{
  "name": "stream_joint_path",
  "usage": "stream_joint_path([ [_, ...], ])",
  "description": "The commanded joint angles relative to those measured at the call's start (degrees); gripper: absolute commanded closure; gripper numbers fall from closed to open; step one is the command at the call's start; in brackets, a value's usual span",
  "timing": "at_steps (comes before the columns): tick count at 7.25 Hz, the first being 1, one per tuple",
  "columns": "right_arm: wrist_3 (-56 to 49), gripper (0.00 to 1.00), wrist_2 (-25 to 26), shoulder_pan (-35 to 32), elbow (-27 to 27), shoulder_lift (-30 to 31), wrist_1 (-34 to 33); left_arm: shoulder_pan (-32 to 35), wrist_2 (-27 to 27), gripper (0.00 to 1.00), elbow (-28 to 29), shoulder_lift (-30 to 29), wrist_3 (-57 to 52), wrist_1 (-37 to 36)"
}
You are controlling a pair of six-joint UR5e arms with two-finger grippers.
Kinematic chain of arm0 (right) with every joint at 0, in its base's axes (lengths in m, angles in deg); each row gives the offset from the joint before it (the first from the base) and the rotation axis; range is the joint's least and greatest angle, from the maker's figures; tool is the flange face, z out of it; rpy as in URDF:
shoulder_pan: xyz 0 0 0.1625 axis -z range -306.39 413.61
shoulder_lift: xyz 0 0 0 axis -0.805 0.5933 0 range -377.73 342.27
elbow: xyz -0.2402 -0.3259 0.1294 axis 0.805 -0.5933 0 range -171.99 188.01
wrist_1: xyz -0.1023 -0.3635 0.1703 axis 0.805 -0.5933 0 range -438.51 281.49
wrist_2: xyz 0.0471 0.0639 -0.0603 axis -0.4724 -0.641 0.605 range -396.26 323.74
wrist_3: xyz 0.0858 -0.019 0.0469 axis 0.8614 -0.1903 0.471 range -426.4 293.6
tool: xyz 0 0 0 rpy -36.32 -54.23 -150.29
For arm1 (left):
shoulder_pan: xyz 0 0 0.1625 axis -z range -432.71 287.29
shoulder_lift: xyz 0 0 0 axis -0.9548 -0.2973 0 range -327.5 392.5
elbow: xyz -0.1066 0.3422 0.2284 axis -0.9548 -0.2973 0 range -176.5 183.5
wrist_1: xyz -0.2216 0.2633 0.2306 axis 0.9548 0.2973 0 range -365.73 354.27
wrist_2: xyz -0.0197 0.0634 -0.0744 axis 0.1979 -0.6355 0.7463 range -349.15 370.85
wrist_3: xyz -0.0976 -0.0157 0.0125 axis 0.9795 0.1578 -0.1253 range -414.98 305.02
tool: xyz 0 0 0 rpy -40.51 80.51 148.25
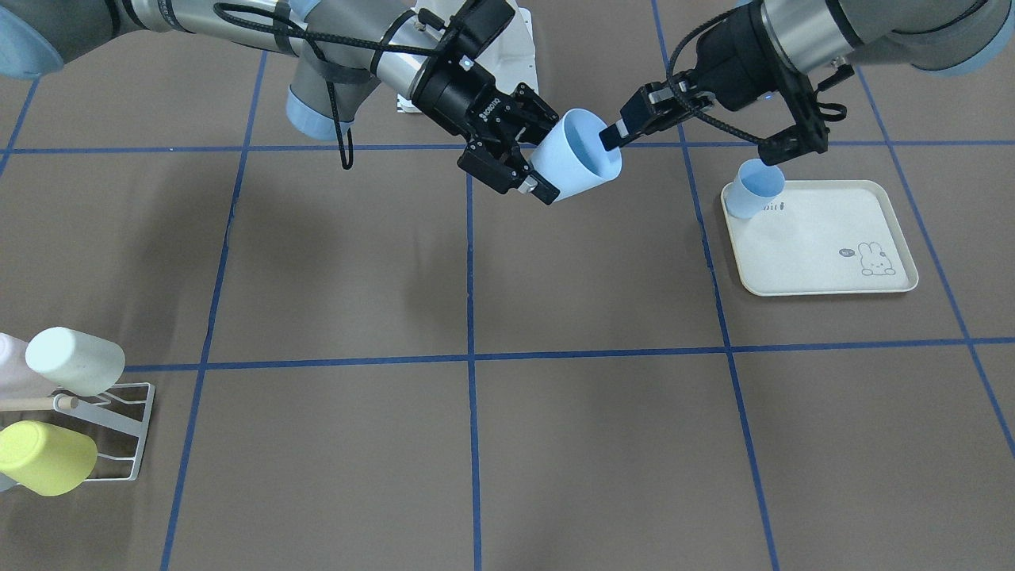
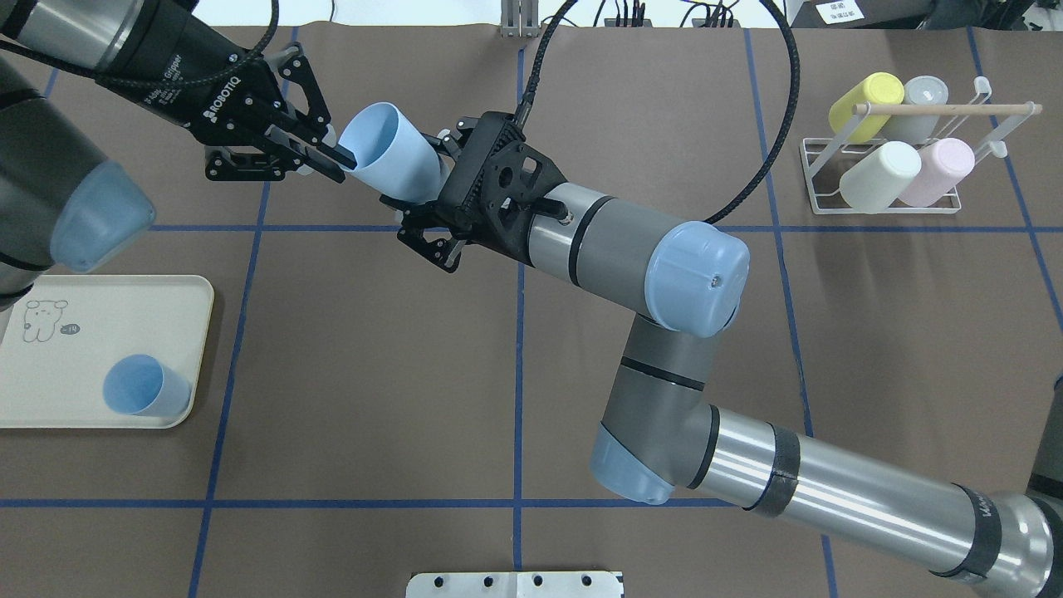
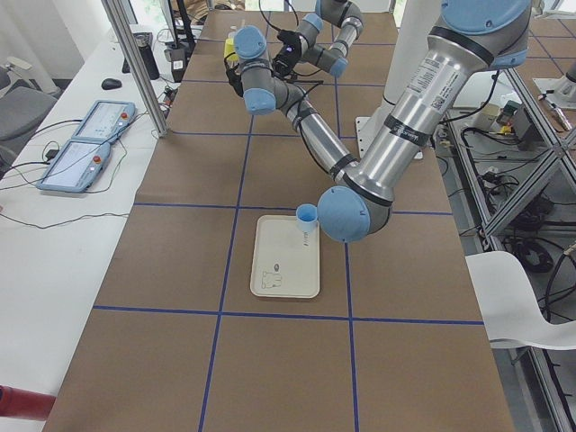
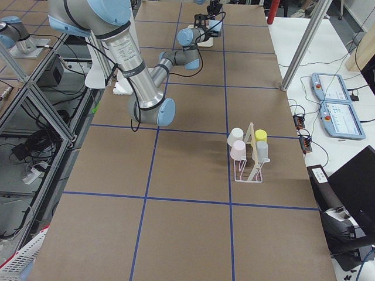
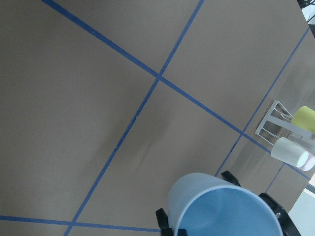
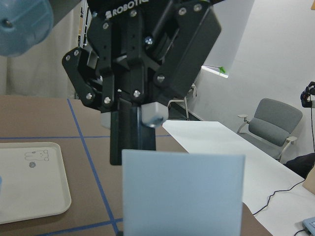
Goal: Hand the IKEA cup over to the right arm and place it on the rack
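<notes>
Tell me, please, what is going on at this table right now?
A cup is being passed between the two arms. The left hand pinches the rim of a pale blue cup in mid-air. The right hand has its fingers on either side of the cup's body and appears closed on it. The rack on the robot's right holds four other cups, and a second blue cup stands on the tray.

Right gripper [image 1: 549, 156] clamps the cup [image 1: 587, 159] base, jaws either side. Opposite it, left gripper [image 1: 611, 138] pinches the rim, one finger inside. Both arms raised.
</notes>
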Motion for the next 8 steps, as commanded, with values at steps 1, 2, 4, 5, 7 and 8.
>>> stream_joint_path([
  [1, 0.08, 0.56, -0.13, -0.23, -0.09, 0.30, -0.43, 0.26, -0.14, 0.00, -0.05, -1.00, -0.77, 0.07],
  [2, 0.00, 0.55, -0.13, -0.67, 0.17, 0.30, -2.69, 0.61, -0.14, 0.00, 0.03, -0.92, -2.17, 0.07],
  [4, 0.09, 0.54, -0.48, -2.69, 4.71, 1.26, -14.76, 0.96, -0.40, 0.00, 1.95, -0.30, -7.69, -0.36],
  [5, 0.00, 0.53, -0.48, -4.18, 9.62, 1.53, -26.85, 1.31, -0.58, 0.00, 3.10, 1.01, -10.50, -0.37],
  [7, -4.36, 0.56, -0.74, -7.78, 15.80, 1.97, -45.27, 1.67, -3.28, 0.00, 4.25, 5.48, -19.55, -0.54],
  [8, -10.05, 0.57, -0.74, -9.71, 18.26, 4.15, -52.04, 1.84, -5.65, 0.00, 6.08, 5.76, -21.50, -0.54],
])
